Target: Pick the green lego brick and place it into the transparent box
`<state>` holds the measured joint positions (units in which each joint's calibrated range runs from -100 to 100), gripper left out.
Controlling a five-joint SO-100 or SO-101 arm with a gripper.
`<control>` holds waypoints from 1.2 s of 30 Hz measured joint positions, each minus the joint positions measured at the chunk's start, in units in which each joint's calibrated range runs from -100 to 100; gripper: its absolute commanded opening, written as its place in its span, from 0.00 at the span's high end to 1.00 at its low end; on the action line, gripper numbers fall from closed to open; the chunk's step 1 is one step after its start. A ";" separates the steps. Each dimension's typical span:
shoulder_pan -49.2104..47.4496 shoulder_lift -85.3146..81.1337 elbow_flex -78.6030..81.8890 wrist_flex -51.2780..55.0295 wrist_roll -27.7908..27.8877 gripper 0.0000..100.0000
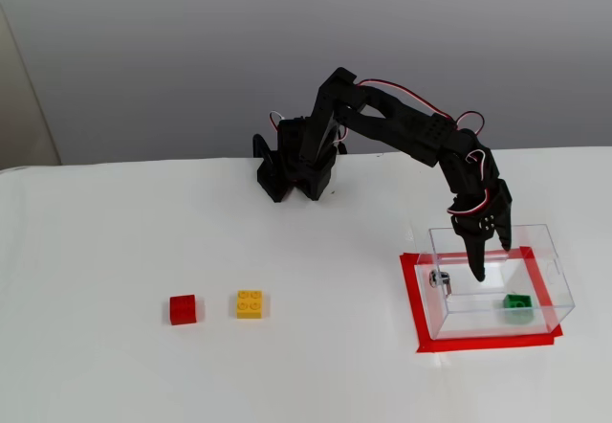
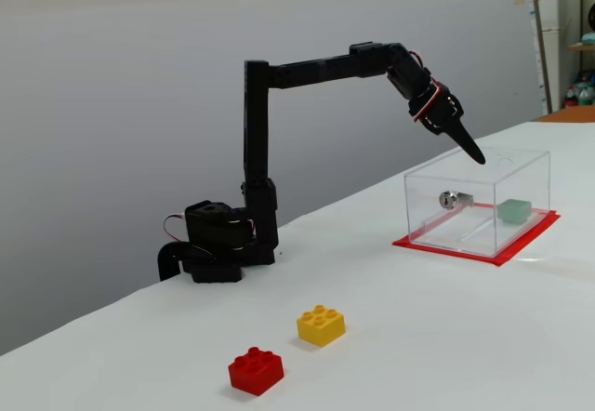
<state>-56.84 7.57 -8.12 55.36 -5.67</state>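
The green lego brick (image 1: 517,303) lies on the floor of the transparent box (image 1: 550,251), lower right of a fixed view, free of my gripper (image 1: 477,272). The box sits on a red-taped patch (image 1: 413,294) of the table (image 1: 316,366). My gripper hangs over the box's open top, tip pointing down, holding nothing; fingers look together. The yellow brick (image 1: 251,303) and red brick (image 1: 183,309) sit side by side, lower left, well apart from the box.

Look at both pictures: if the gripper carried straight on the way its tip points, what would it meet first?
The gripper points down into the open top of the clear box. It would probably meet the box floor first, beside the green brick rather than on it, though depth is hard to judge.
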 measured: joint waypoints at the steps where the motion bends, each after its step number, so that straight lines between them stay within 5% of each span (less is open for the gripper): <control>1: 0.00 -0.08 0.00 0.60 0.00 0.70; 10: 2.14 -4.31 -0.35 6.17 0.00 0.99; 28: 18.80 -26.72 -0.09 16.20 -0.10 0.99; 36: 28.63 -37.21 12.18 19.37 -0.29 0.99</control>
<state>-28.21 -29.64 4.06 74.72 -5.96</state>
